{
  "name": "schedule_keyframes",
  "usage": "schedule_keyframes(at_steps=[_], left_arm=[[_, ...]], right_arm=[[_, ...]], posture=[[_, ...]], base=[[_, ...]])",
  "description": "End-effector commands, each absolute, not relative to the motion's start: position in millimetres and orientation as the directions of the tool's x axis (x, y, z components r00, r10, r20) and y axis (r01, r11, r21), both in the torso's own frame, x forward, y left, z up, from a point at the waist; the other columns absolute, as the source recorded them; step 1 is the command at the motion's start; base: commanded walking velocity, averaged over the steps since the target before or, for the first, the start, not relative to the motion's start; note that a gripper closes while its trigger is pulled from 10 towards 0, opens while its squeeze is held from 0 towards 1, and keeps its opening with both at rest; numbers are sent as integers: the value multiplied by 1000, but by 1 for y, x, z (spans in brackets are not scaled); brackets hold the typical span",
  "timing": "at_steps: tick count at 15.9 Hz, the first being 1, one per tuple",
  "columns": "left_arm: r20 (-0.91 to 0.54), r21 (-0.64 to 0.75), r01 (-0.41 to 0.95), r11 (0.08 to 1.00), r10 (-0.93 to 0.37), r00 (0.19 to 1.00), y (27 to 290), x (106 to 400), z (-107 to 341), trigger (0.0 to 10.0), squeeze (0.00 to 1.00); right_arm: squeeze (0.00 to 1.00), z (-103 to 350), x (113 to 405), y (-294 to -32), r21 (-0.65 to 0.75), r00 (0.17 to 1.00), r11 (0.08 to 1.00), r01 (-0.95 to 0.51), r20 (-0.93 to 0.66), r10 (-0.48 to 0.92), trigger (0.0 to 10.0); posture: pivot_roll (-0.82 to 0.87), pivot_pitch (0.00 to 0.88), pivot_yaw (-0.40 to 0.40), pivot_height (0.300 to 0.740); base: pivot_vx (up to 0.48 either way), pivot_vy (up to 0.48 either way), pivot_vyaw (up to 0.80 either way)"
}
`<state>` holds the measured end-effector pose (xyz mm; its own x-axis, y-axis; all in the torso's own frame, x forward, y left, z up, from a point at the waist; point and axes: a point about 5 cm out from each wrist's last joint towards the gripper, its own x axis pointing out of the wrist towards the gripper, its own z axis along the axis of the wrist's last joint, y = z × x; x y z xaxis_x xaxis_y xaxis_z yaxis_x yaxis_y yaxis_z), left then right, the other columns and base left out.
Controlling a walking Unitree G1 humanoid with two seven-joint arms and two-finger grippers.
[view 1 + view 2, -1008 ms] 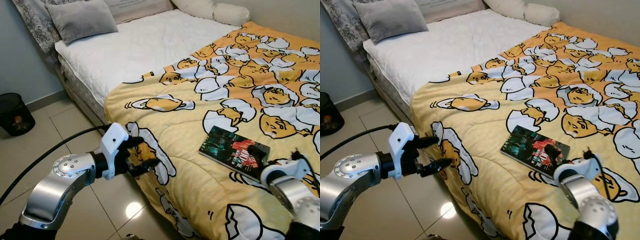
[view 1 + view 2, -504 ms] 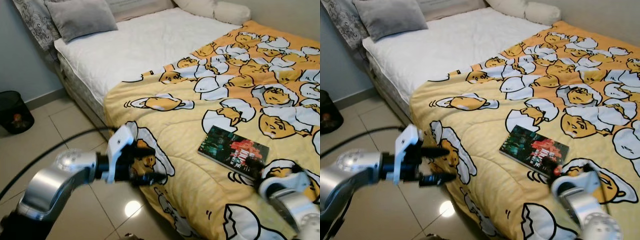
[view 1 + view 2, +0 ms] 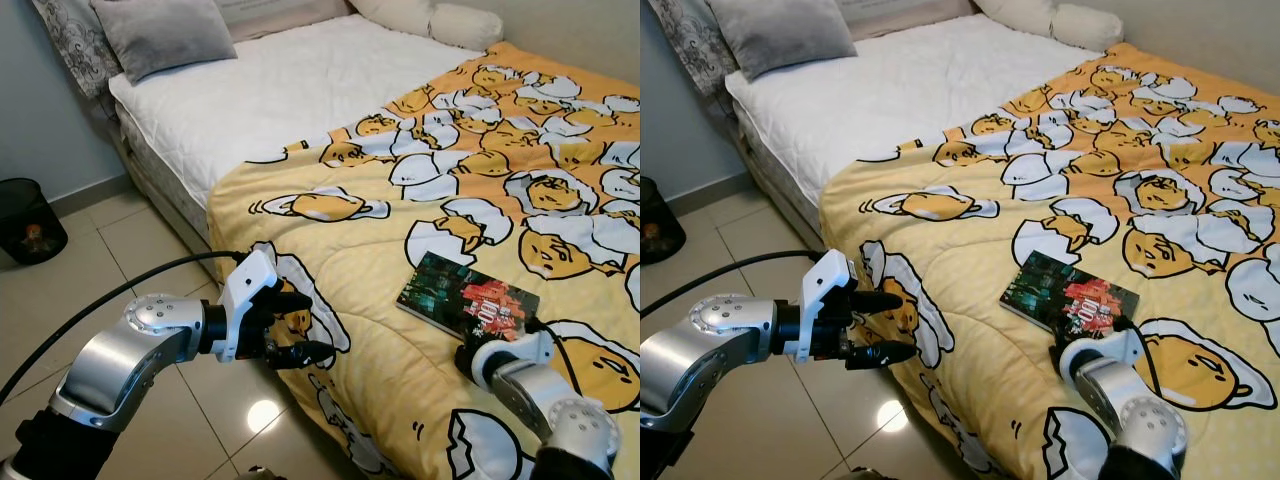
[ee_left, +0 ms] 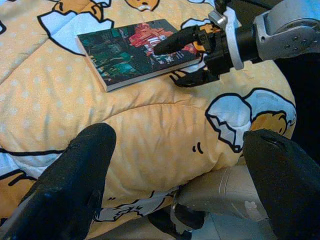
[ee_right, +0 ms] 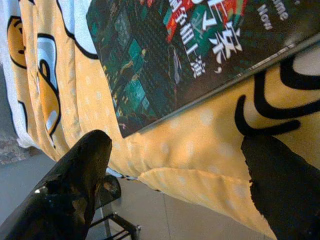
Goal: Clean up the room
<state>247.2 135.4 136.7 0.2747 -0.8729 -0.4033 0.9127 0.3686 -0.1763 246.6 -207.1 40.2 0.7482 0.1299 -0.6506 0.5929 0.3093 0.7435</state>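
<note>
A dark book (image 3: 468,298) with red lettering lies flat on the yellow egg-print blanket (image 3: 400,240) near the bed's front edge. My right gripper (image 4: 172,62) is open at the book's near edge; both fingers are over the blanket just short of it. In the right wrist view the book (image 5: 190,55) lies just ahead of the spread fingers (image 5: 75,190). My left gripper (image 3: 312,325) is open and holds nothing. It hovers at the blanket's hanging edge on the bed's left side, well left of the book.
The white mattress (image 3: 270,100) with a grey pillow (image 3: 165,35) fills the bed's far half. A black waste bin (image 3: 28,220) stands on the tiled floor (image 3: 90,290) at the left by the wall. A black cable (image 3: 110,300) trails from my left arm.
My right gripper moved leftward to the book's near edge. My left gripper shifted slightly right along the blanket's edge.
</note>
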Motion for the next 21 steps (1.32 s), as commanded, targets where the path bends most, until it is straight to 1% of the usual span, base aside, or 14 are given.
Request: schedule_keyframes(at_steps=[1,3,7,9,11,12,13,16,17,18,21], left_arm=[[-408,-157,916,369,-869,280,134,248,137,10000,612],[-408,-155,917,368,-869,280,133,249,137,10000,616],[-406,-150,918,366,-870,280,132,251,137,10000,616],[-406,-147,918,367,-869,283,132,252,137,10000,616],[-404,-146,920,363,-871,279,131,254,137,10000,620],[-404,-147,921,361,-872,277,130,254,137,10000,616],[-405,-148,921,359,-872,275,130,254,136,10000,620],[-405,-147,922,358,-872,275,129,255,136,10000,620],[-403,-145,923,357,-873,275,129,256,136,10000,616],[-402,-144,923,357,-873,275,129,256,137,10000,616],[-406,-136,925,355,-871,275,131,256,137,10000,620]], right_arm=[[1000,43,251,-211,753,760,307,582,-638,122,10000],[1000,41,258,-212,754,761,310,580,-637,125,10000],[1000,39,268,-213,775,782,280,566,-613,116,10000],[1000,34,270,-210,770,776,281,573,-620,117,10000],[1000,21,272,-210,751,767,278,599,-637,71,10000],[1000,21,275,-213,775,791,233,587,-610,40,10000],[1000,20,276,-215,789,804,207,579,-594,16,10000],[1000,14,276,-221,791,809,185,583,-587,-36,10000],[1000,15,279,-224,819,831,138,557,-552,-74,10000],[1000,17,283,-224,837,846,123,534,-527,-82,10000],[1000,23,290,-223,861,870,129,493,-484,-97,10000]], posture=[[-111,0,-22,740],[-111,0,-19,740],[-112,0,-18,740],[-113,0,-15,740],[-115,0,-5,740],[-114,0,-3,740],[-114,0,-1,740],[-110,0,1,740],[-107,0,2,740],[-106,0,4,740],[-98,0,3,740]], base=[[0,0,0],[0,0,0],[0,0,0],[0,0,0],[0,0,0],[0,0,0],[0,0,0],[0,0,0],[0,0,0],[0,0,0],[0,0,0]])
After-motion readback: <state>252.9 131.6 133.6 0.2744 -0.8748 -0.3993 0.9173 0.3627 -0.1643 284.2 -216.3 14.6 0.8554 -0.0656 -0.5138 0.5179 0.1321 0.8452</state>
